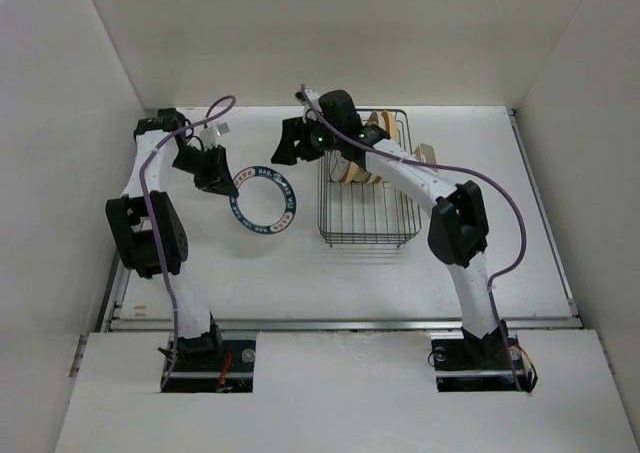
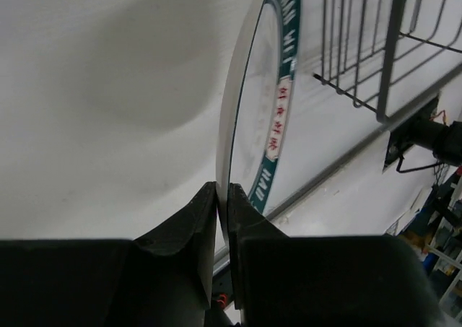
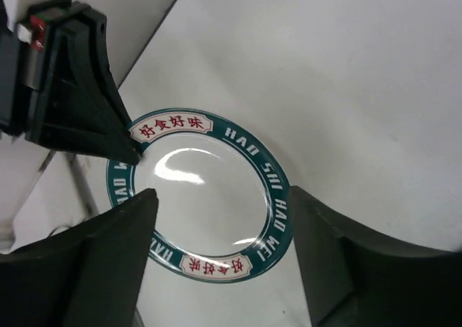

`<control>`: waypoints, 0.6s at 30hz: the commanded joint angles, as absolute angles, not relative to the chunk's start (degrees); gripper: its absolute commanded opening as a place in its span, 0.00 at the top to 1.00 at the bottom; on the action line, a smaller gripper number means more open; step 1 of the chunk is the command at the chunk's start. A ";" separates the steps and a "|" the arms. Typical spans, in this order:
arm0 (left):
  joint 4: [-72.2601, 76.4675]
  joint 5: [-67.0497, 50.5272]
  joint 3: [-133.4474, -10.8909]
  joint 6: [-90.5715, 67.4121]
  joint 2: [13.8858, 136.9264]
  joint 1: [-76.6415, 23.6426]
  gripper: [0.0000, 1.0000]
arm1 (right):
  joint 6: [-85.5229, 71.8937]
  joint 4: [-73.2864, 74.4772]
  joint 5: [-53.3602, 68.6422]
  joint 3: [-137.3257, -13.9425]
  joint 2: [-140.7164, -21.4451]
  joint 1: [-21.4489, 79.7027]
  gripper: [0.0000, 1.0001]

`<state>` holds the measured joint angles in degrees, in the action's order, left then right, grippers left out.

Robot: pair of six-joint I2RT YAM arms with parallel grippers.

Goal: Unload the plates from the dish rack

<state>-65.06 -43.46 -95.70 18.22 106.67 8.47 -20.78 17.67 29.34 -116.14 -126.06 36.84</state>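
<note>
Left claw [image 2: 222, 191] pinching plate [image 2: 263, 110] rim; right claw [image 3: 220, 195] spread, not touching.

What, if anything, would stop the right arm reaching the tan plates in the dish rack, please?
Probably nothing, so likely yes: the right gripper is open and empty, and the tan plates stand in the open-topped dish rack, close by that arm.
</note>
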 commanded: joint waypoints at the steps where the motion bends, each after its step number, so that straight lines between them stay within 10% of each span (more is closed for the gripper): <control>1: -62.15 -41.13 -99.05 13.46 109.68 9.93 1.00 | -21.27 21.97 15.15 -121.90 -122.63 37.18 0.20; 10: -52.48 -40.08 -104.14 8.00 120.65 10.99 1.00 | -21.88 32.14 -31.67 -120.32 -110.74 36.47 0.17; 18: -49.66 -34.54 -109.78 3.43 128.50 12.22 1.00 | -24.96 40.17 -36.40 -118.31 -111.36 29.10 0.29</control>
<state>-51.66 -38.30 -106.85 5.26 128.40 11.75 -23.62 34.83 -31.53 -119.33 -110.00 30.98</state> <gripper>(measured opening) 0.043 0.712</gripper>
